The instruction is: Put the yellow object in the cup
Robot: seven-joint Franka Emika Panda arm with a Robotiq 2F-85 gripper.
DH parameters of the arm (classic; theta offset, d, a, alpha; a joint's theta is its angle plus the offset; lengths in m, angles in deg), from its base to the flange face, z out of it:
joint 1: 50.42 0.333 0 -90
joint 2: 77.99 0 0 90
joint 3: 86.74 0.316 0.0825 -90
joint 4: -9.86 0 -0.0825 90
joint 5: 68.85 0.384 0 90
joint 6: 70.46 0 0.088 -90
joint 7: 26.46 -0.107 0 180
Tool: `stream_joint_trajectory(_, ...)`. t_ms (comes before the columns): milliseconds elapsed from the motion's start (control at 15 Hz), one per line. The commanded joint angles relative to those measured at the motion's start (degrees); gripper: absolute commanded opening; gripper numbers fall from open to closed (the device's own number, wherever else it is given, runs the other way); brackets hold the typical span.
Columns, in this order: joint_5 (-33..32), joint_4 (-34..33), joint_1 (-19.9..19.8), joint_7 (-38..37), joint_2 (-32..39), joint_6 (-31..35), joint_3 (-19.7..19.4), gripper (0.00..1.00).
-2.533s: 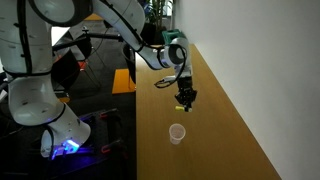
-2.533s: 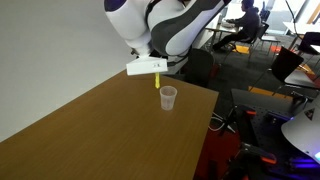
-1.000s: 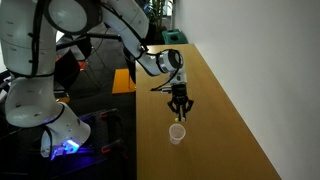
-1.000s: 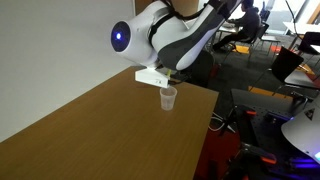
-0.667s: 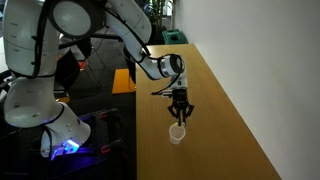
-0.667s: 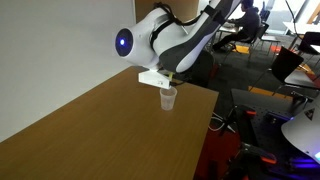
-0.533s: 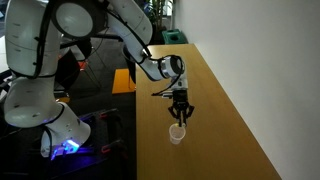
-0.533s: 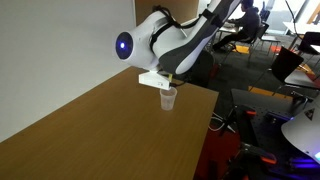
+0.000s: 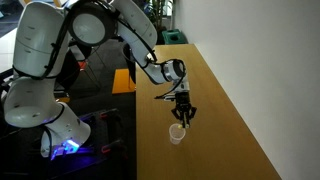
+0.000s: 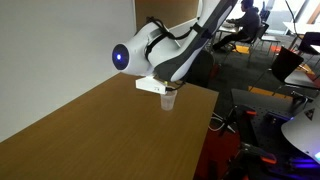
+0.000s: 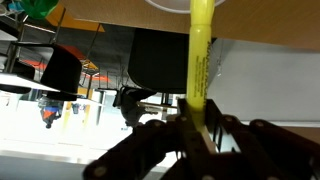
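Gripper (image 9: pixel 181 117) hanging straight above the cup (image 9: pixel 177 133) in an exterior view, dark fingertips just over the rim, cup upright near the edge of the wooden table (image 9: pixel 225 110). Too small from there to read what sits between the fingers. Plain only in the wrist view: yellow object (image 11: pixel 200 60), a bright stick running straight up the picture, pinched at its lower end by the gripper (image 11: pixel 198 125), the two dark fingers (image 11: pixel 170 138) drawn in tight against it. Far end of the stick meeting the pale curved rim of the cup (image 11: pixel 185 4) at the top edge of that view. Tip inside the cup or only level with the rim: cannot tell. In an exterior view from the opposite side, cup (image 10: pixel 168 98) translucent and upright, close to the edge of the wooden table (image 10: pixel 90 130), with the white bulk of the arm (image 10: pixel 165 55) directly over the cup, hiding fingers and all but a small yellow bit of the stick.
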Motion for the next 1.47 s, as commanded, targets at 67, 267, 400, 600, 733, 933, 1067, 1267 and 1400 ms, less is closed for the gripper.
stream_joint_trajectory(67,-0.8,-1.3,-0.8,-2.1,1.8,0.4,1.2,0.05)
stream_joint_trajectory(267,-0.3,-0.2,-0.5,-3.0,1.4,-0.4,1.5,0.05)
stream_joint_trajectory(400,0.0,-0.1,-0.4,-3.6,1.6,-1.1,1.6,0.05)
stream_joint_trajectory(600,0.7,-0.4,-0.5,-3.2,2.2,-1.6,1.9,0.05)
stream_joint_trajectory(733,1.2,-0.5,-0.6,-2.8,2.6,-1.7,1.9,0.05)
stream_joint_trajectory(933,1.9,-0.6,-0.7,-2.2,3.1,-1.9,2.0,0.47)
stream_joint_trajectory(1067,2.2,-0.6,-0.6,-2.2,3.1,-1.9,2.0,0.52)
stream_joint_trajectory(1267,2.6,-0.3,-0.3,-2.5,2.5,-2.4,1.9,0.73)
stream_joint_trajectory(1400,2.7,0.2,-0.1,-2.8,1.7,-2.7,1.9,0.88)
